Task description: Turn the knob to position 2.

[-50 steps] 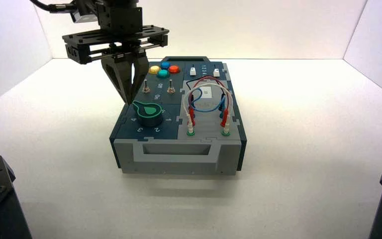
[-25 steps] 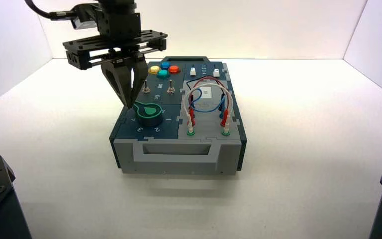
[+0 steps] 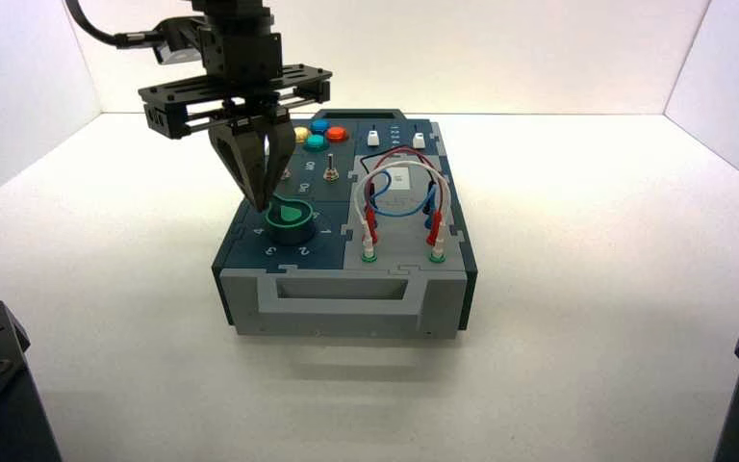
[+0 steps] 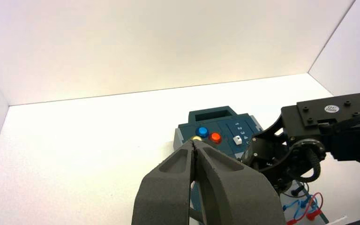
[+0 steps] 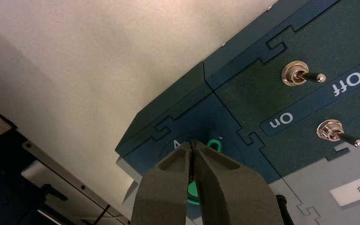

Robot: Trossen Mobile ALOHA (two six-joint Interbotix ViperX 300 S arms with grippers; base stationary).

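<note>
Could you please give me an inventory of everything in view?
Box: one, grey and dark blue, mid-table.
Knob: one, dark teal with green pointer, box's near left.
Push buttons: four, yellow, blue, teal, orange-red, far left.
Toggle switches: two, metallic, between buttons and knob.
Sliders: two, white, far right.
Wires: several, white, red, blue, black, right half.
Table: one, whitish, beneath.
Walls: whitish, around the table.
Right pincer: one, dark, shut, over the knob's pointer.
Left pincer: one, dark, shut, away from the knob, outside the high view.
</note>
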